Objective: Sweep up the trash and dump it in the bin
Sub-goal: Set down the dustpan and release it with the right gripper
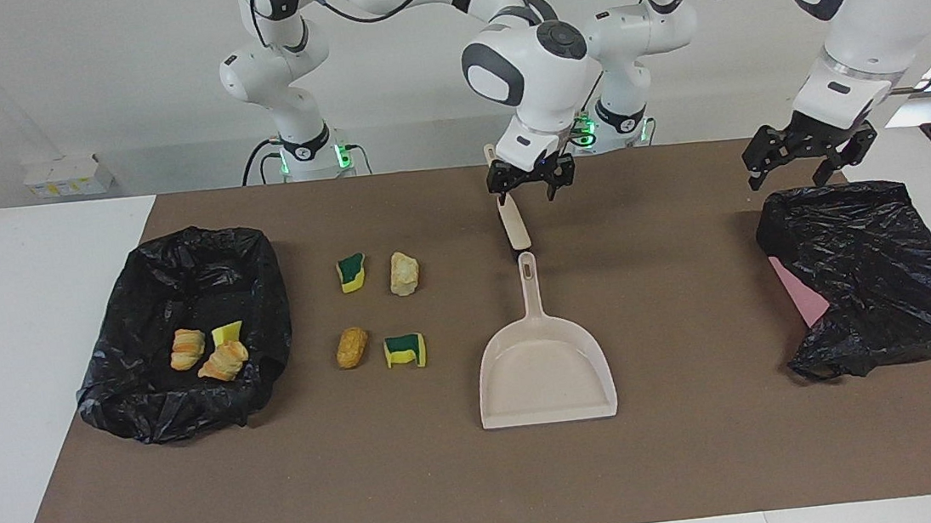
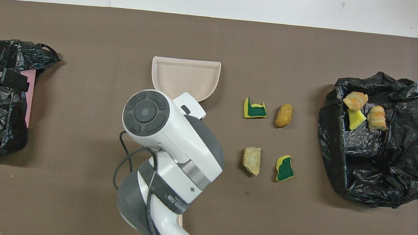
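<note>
A brown mat (image 1: 453, 485) covers the table. At left, 3 trash bits lie in the bin (image 1: 145, 395); 4 trash pieces (image 1: 381, 312) sit centre-left: light, soft, best swept into the dustpan (image 1: 545, 373). Upper centre, right gripper (image 1: 530, 180) hangs spread, empty; upper right, left gripper (image 1: 806, 156) waits spread.

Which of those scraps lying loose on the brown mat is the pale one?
Find the beige dustpan mid-mat; four scraps lie between it and the bag-lined bin. The pale beige chunk is one of the two nearer the robots, on the dustpan's side. It alone has no green, yellow or golden-brown.
</note>
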Tool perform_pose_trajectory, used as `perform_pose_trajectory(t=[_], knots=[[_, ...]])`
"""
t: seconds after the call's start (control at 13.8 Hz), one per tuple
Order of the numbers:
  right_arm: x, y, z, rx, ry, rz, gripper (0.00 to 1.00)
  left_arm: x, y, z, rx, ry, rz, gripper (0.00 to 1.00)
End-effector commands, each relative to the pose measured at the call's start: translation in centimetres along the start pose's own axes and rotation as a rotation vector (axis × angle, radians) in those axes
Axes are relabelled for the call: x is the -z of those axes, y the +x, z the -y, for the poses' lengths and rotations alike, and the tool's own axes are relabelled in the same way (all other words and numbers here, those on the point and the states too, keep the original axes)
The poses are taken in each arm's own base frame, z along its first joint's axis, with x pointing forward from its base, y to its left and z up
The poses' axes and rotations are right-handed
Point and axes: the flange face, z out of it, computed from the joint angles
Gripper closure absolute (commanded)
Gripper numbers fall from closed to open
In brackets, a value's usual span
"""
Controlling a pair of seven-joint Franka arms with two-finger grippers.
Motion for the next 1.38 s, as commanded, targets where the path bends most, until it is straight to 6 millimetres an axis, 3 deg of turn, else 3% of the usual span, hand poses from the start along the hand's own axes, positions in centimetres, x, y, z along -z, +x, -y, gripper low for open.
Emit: perform_pose_trajectory(t=[0.0,0.29,0.44,0.51,0.87,0.95,1.16,1.31], knots=[[-2.6,-5.2,-2.3,-0.008,0.032,-0.008,0.01,0.0,-0.1,0.2,-0.007,-0.011,-0.001,0.0],[-5.7,-11.9,-4.1,0.043,0.011,0.024,0.05,0.0,-0.1,0.2,-0.007,-0.011,-0.001,0.0],[-7.0,-13.4,-4.9,0.02,0.05,0.054,0.13,0.0,-0.1,0.2,-0.007,-0.011,-0.001,0.0],[-7.6,-14.8,-4.0,0.033,0.069,0.063,0.14,0.0,-0.1,0.2,-0.007,-0.011,-0.001,0.0],[-9.5,-14.9,-3.8,0.055,0.074,0.06,0.19,0.0,-0.1,0.2,-0.007,-0.011,-0.001,0.0],[-9.8,-14.8,-3.7,0.051,0.075,0.061,0.27,0.0,-0.1,0.2,-0.007,-0.011,-0.001,0.0],[-10.1,-14.3,-3.7,0.036,0.074,0.064,0.62,0.0,-0.1,0.2,-0.007,-0.011,-0.001,0.0],[-10.1,-14.1,-3.7,0.027,0.075,0.065,0.98,0.0,-0.1,0.2,-0.007,-0.011,-0.001,0.0]])
